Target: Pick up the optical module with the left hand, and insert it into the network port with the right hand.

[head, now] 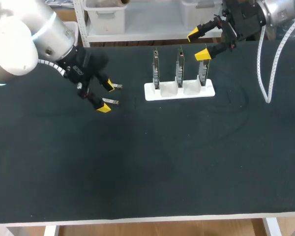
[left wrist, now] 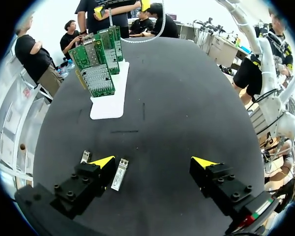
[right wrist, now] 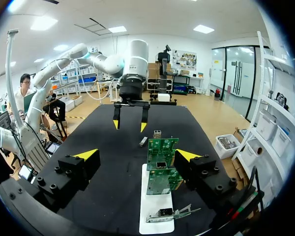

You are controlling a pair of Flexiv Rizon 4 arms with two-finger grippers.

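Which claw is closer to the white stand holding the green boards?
Right. The right gripper hovers over the right end of the white stand; the left gripper is farther off to its left.

The table [head: 152,219] fills the head view, its top covered edge to edge by a matte black mat [head: 147,167] that takes the light softly and evenly. A white rim [head: 211,217] runs along the near side at 6 o'clock, with white legs [head: 270,227] showing under it at 5 and 7 o'clock, and the far edge lies straight across at 12. Faint curved scuffs [head: 238,110] arc over the mat toward 3 o'clock, and the left wrist view shows thin short lines [left wrist: 124,131] marked on it near the middle
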